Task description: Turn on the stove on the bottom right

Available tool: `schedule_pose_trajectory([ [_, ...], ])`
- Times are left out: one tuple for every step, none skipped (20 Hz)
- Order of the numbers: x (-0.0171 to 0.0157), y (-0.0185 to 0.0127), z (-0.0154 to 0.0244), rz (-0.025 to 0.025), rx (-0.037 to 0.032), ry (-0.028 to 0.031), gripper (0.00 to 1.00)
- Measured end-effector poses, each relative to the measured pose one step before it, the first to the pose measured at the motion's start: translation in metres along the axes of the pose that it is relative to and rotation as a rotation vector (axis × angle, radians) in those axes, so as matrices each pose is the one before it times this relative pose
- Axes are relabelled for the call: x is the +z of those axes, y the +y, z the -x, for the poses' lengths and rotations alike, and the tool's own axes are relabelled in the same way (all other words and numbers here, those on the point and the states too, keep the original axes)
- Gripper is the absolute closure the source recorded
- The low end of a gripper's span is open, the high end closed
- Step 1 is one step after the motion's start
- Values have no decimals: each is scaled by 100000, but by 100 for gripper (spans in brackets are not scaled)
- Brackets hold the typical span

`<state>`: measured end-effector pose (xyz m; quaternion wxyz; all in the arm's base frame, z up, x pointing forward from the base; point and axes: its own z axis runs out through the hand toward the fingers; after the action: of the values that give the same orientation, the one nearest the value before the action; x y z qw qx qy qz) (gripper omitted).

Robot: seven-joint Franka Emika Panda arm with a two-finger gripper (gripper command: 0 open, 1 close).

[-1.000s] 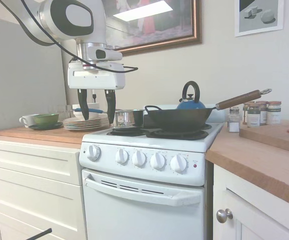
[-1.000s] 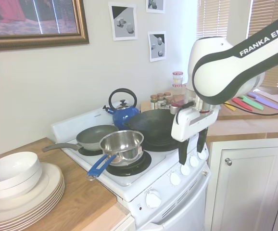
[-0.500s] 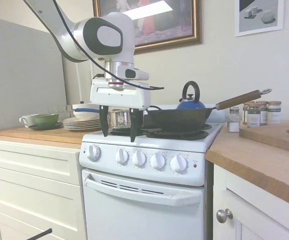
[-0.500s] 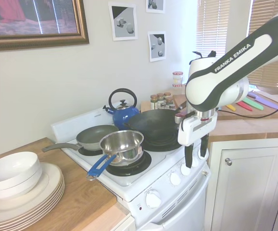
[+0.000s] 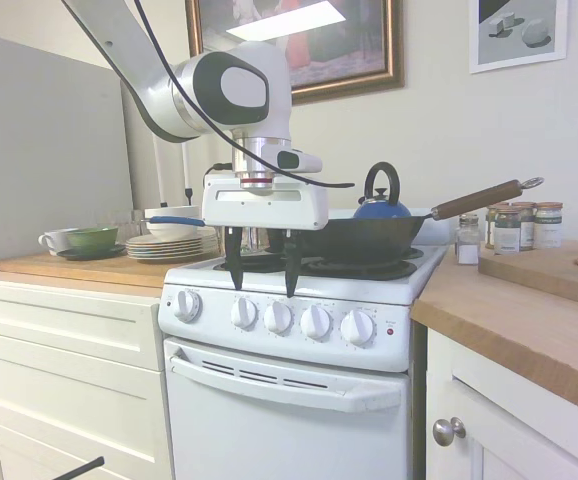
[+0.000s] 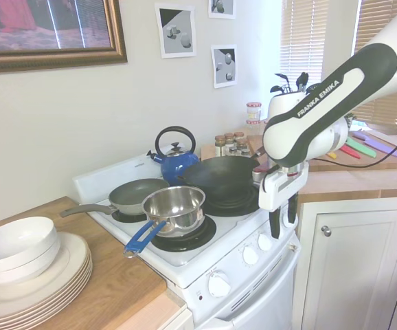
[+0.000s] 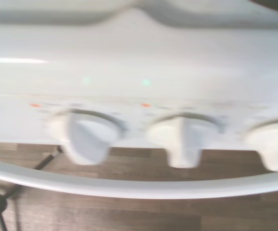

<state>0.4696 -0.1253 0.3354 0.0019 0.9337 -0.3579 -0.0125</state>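
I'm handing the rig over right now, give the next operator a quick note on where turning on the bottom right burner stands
Gripper: open, empty, pointing down just above the stove's front edge, over the second and third knobs from the left in the first exterior view.
Knobs: five in a row on the front panel; none touched.
Burners: steel saucepan, wok, frying pan and blue kettle on top.
Done: approach only.
Left: pick the correct knob, grip, turn.

Cream walls (image 5: 529,130), gilt-framed painting (image 5: 299,45), wooden counters (image 5: 529,320) (blinds (image 6: 308,38) bright)
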Motion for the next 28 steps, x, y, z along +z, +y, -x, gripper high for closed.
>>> schedule_pose_trajectory([
  [119,445,-337,511,-453,303,100],
  [112,391,-368,519,-173,411,100],
  [112,344,-305,259,-115,345,100],
  [112,305,-321,352,-36,325,100],
  [94,232,-357,419,70,270,100],
  [127,173,-328,192,172,246,100],
  [98,57,-368,182,138,442,100],
  [91,132,-359,289,51,764,100],
  [95,111,-359,326,136,429,100],
  [11,62,-395,100,312,364,100],
  [-64,191,-452,-2,630,525,100],
  [0,264,-469,-17,780,492,100],
  [-2,266,-446,-21,729,501,100],
  [7,415,-411,54,743,386,100],
  [70,413,-411,150,361,158,100],
  [74,257,-339,152,198,92,100],
  [64,190,-276,113,331,133,100],
  [137,122,-287,166,280,94,100],
  [193,89,-219,181,214,57,100],
  [259,133,-173,43,278,317,100],
  [320,135,-250,48,381,446,100],
  [328,180,-250,167,466,223,100],
  [300,192,-323,173,540,295,100],
  [259,171,-311,264,485,104,100],
  [184,153,-292,278,397,15,100],
  [96,144,-239,171,284,49,100],
  [37,115,-220,99,141,114,100],
  [-19,111,-166,20,168,150,100],
])
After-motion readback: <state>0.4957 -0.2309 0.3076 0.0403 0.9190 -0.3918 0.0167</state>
